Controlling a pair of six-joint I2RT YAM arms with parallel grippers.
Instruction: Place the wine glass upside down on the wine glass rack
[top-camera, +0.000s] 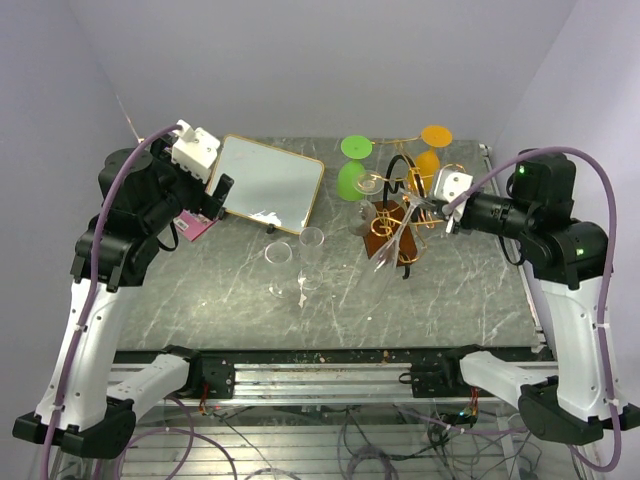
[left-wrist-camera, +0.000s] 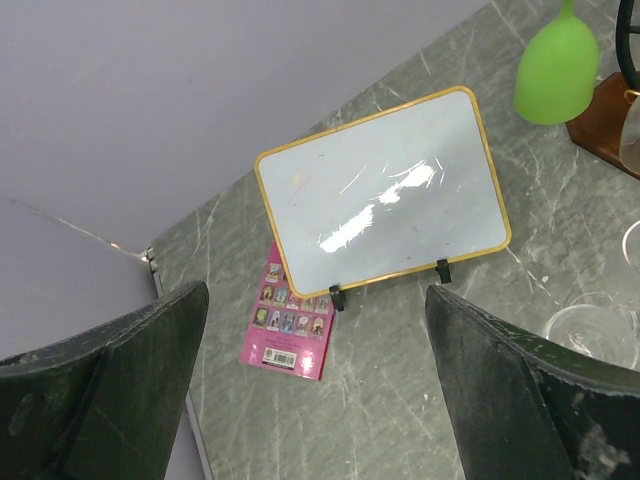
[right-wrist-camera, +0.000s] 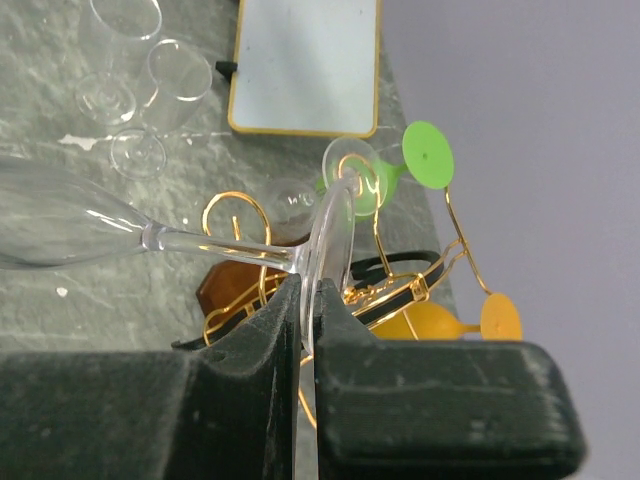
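My right gripper (right-wrist-camera: 308, 292) is shut on the round foot of a clear wine glass (right-wrist-camera: 200, 243). The glass is tipped on its side, its bowl pointing left and down. In the top view this glass (top-camera: 390, 245) hangs over the front of the wine glass rack (top-camera: 404, 190), a gold wire stand on a brown wooden base (top-camera: 383, 228), with my right gripper (top-camera: 428, 213) just right of the rack. The rack (right-wrist-camera: 235, 215) shows behind the glass's stem in the right wrist view. My left gripper (top-camera: 220, 195) is open and empty, raised at the far left.
A green glass (top-camera: 351, 178) and an orange glass (top-camera: 429, 160) hang upside down on the rack. Two clear glasses (top-camera: 279, 255) (top-camera: 311, 240) stand mid-table. A gold-framed white board (top-camera: 268, 182) leans at the back left beside a pink book (left-wrist-camera: 290, 318).
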